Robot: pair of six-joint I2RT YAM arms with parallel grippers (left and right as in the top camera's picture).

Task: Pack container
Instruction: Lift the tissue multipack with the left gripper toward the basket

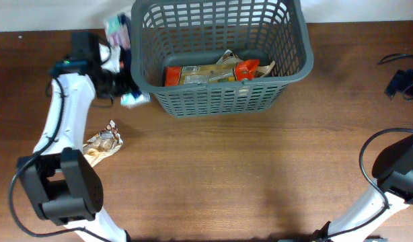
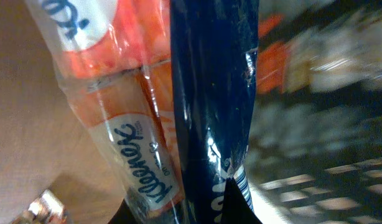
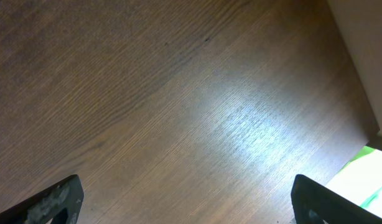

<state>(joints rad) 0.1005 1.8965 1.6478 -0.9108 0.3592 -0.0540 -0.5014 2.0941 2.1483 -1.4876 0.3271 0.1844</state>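
The brown wooden table [image 1: 247, 168] is carrying a large dark grey plastic shopping basket [image 1: 220, 101] with lattice sides at its far edge, orange and tan food packets [image 1: 213, 72] lying inside. The left gripper [image 1: 119, 84] is hovering beside the basket's left wall, jaws pinching narrowly on a glossy dark blue packet [image 2: 209, 112], a clear orange-printed tissue pack [image 2: 129, 124] pressing against it. The right gripper [image 3: 191, 202] is hanging over bare wood, jaws spread wide, holding nothing. A crinkled golden wrapper [image 1: 102, 144] is lying on the table's left side.
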